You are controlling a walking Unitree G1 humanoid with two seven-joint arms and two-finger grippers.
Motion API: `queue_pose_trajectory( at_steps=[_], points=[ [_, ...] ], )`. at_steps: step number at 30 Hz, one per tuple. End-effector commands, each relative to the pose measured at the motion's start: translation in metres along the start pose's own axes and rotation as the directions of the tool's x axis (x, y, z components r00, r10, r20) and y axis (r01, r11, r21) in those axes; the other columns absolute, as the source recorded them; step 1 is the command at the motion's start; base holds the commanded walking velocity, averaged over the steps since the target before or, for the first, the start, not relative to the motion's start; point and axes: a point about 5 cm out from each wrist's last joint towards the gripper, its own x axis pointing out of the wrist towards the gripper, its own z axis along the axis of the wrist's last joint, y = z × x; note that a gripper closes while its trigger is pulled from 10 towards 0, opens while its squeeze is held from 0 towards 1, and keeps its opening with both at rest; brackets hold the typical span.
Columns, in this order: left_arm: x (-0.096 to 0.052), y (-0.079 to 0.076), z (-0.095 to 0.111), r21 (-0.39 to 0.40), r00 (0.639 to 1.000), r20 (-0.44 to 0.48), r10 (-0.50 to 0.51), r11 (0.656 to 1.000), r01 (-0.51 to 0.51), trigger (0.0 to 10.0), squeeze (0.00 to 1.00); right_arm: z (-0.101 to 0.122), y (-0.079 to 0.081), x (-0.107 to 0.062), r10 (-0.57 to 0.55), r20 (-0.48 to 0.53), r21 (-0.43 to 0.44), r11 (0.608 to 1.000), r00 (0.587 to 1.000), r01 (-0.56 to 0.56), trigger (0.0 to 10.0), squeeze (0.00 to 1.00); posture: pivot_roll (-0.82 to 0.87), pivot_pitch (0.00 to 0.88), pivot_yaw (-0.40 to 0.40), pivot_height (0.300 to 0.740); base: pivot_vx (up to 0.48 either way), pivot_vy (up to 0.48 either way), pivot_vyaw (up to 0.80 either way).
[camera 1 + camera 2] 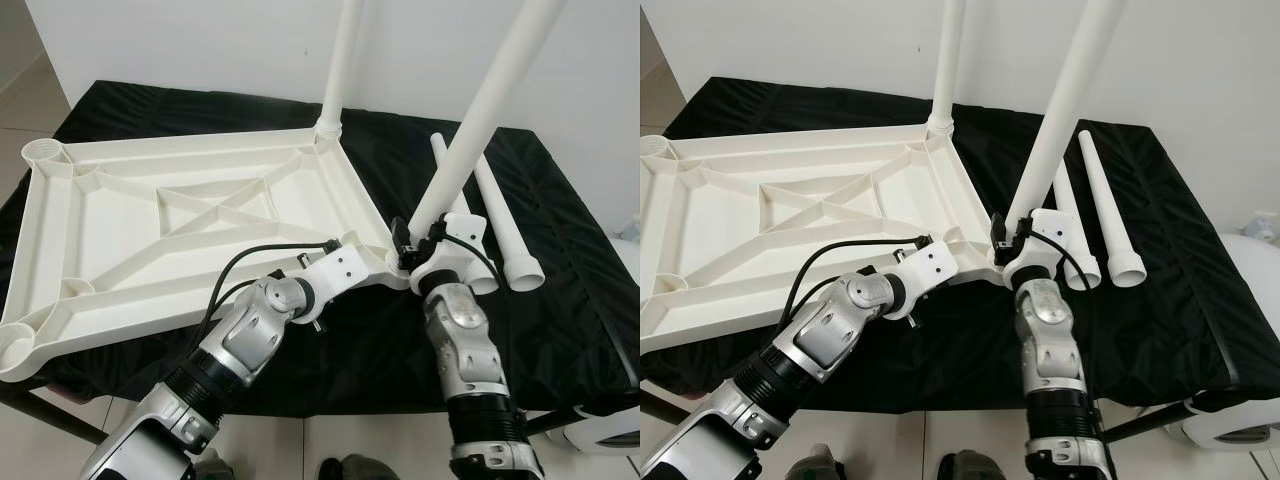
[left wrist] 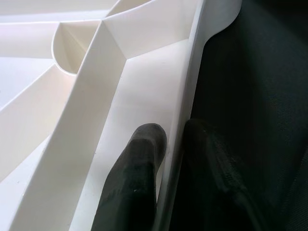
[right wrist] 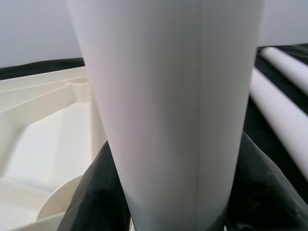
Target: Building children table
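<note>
A white plastic tabletop [image 1: 180, 220] lies upside down on the black-covered table, ribs up. One white leg [image 1: 338, 70] stands upright in its far right corner socket. My right gripper [image 1: 412, 245] is shut on a second white leg [image 1: 480, 110] at the near right corner, tilted to the right; its black fingers [image 3: 96, 197] wrap the tube [image 3: 168, 106]. My left gripper [image 2: 168, 144] is shut on the tabletop's near rim [image 2: 185, 110], one finger [image 2: 139, 163] inside, one outside. Two loose legs [image 1: 505, 225] lie on the cloth to the right.
The black cloth [image 1: 560, 300] covers the table and runs to its front edge near my arms. A white wall stands behind. A white rounded object [image 1: 1230, 420] sits on the floor at the right. Open sockets [image 1: 45, 152] show at the tabletop's left corners.
</note>
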Motion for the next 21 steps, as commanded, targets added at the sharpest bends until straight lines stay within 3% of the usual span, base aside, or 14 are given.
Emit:
queue_pose_trajectory(
  at_steps=[1, 6, 7, 15, 21],
  points=[
    [0.008, -0.030, 0.015, 0.048, 0.985, 0.054, -0.166, 0.985, 0.164, 10.0, 0.00, 0.007, 0.005, 0.001, -0.048, 0.012, -0.004, 0.999, 0.999, 0.048, 10.0, 0.00, 0.04, 0.014, -0.085, 0.740, 0.000, 0.000, 0.00],
    [0.008, -0.030, 0.014, 0.044, 0.985, 0.055, -0.162, 0.986, 0.160, 10.0, 0.00, 0.008, 0.009, -0.002, -0.069, 0.015, -0.002, 0.998, 0.997, 0.069, 10.0, 0.00, 0.04, 0.011, -0.089, 0.740, 0.000, 0.000, 0.00],
    [0.008, -0.030, 0.014, 0.045, 0.985, 0.054, -0.162, 0.986, 0.159, 10.0, 0.00, 0.010, 0.006, -0.001, -0.066, 0.021, 0.004, 0.998, 0.998, 0.066, 10.0, 1.00, 0.04, 0.007, -0.091, 0.740, 0.000, 0.000, 0.00],
    [0.008, -0.032, 0.015, 0.049, 0.985, 0.057, -0.164, 0.986, 0.162, 10.0, 0.00, 0.014, -0.002, -0.002, -0.045, 0.050, 0.002, 0.999, 0.998, 0.045, 10.0, 1.00, 0.04, 0.000, -0.094, 0.740, 0.000, 0.000, 0.00],
    [0.009, -0.034, 0.016, 0.050, 0.984, 0.061, -0.169, 0.985, 0.166, 10.0, 0.00, 0.013, -0.018, 0.001, 0.038, 0.040, -0.004, 0.999, 0.998, -0.038, 10.0, 1.00, 0.03, 0.000, -0.096, 0.740, 0.000, 0.000, 0.00]
  ],
)
